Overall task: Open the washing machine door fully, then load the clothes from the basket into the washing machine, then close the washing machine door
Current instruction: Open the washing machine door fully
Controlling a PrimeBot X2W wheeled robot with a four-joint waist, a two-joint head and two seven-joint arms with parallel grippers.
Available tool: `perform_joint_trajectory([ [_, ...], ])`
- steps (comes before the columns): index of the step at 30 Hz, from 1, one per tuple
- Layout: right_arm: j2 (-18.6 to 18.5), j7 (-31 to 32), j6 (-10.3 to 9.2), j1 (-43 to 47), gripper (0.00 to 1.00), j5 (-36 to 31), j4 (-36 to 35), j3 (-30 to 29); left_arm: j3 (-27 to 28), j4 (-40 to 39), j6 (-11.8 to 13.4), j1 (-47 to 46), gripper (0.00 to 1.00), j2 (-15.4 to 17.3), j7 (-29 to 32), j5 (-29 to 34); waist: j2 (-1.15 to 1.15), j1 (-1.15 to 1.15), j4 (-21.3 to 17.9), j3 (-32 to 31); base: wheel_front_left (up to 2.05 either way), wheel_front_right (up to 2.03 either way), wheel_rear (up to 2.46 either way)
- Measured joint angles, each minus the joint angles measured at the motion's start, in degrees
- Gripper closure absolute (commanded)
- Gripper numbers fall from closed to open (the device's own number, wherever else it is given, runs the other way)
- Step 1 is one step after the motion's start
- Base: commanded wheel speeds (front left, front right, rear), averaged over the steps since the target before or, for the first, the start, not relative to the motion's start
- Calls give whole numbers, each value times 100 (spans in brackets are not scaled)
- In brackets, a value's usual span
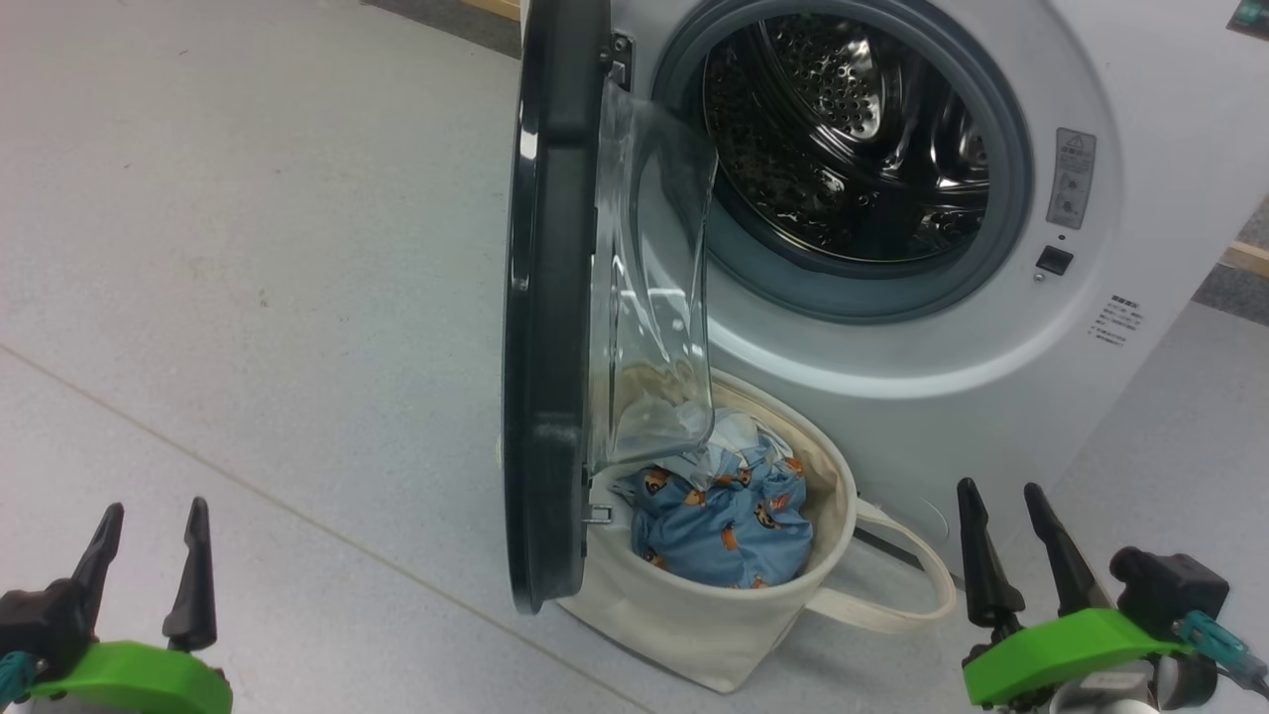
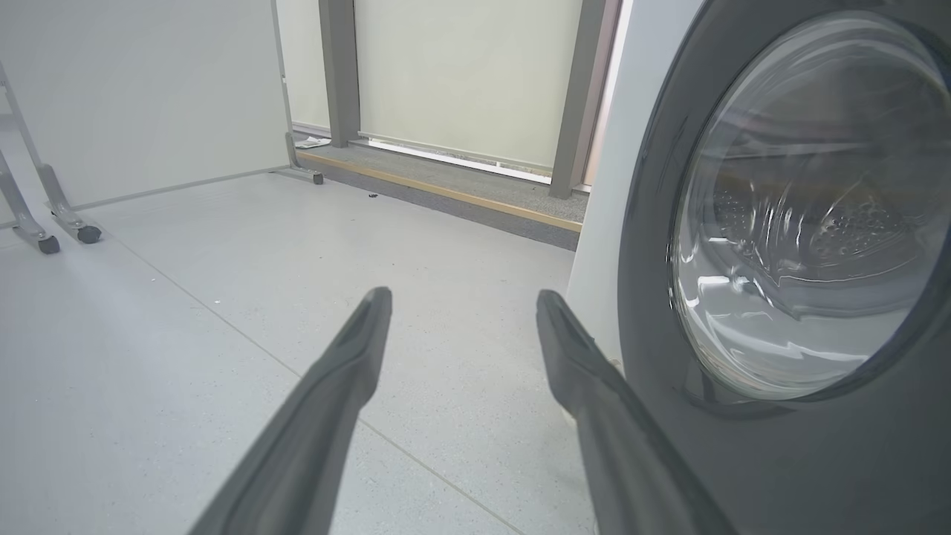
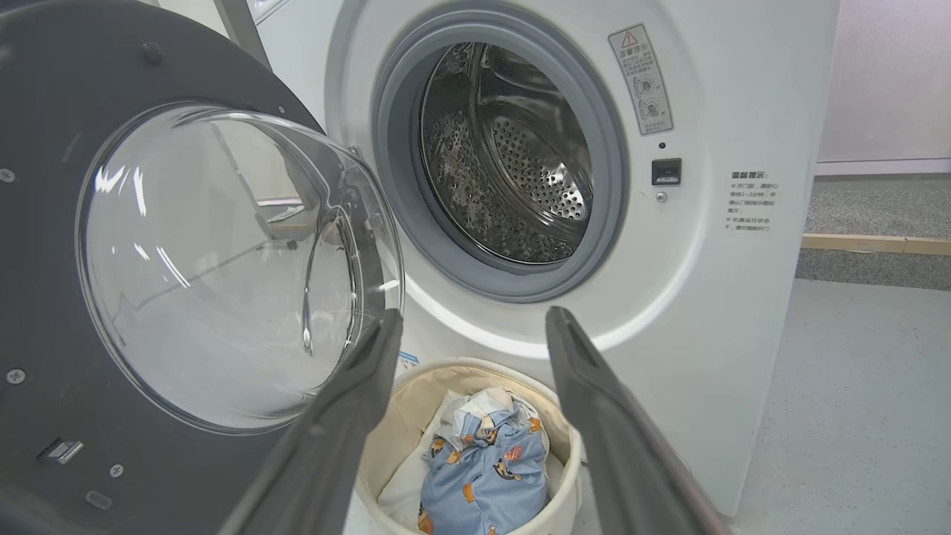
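The white washing machine (image 1: 1140,218) (image 3: 713,297) stands ahead with its steel drum (image 1: 843,139) (image 3: 513,156) exposed. Its door (image 1: 545,297) (image 3: 44,297) (image 2: 780,461), black-rimmed with a clear glass bowl (image 1: 654,297), hangs swung out over the basket. The cream basket (image 1: 714,625) (image 3: 416,401) sits on the floor before the machine, holding light blue bear-print clothes (image 1: 724,526) (image 3: 483,468). My left gripper (image 1: 149,526) (image 2: 461,305) is open, low at the left beside the door's outer face. My right gripper (image 1: 1001,506) (image 3: 475,319) is open, right of the basket.
Grey speckled floor (image 1: 248,248) stretches wide to the left. A wooden floor strip (image 2: 446,193) and wall panels lie beyond the machine. A wheeled metal stand (image 2: 52,215) is far off at the left. One basket loop handle (image 1: 892,595) trails toward my right gripper.
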Motion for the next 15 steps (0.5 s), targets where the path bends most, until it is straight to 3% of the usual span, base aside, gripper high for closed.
perform_joint_trajectory([
  [15,2,0,0,-8,0,2,80,40,-68,101,40,-2,0,-1,-51,-111,0,0,19,18,0,0,0],
])
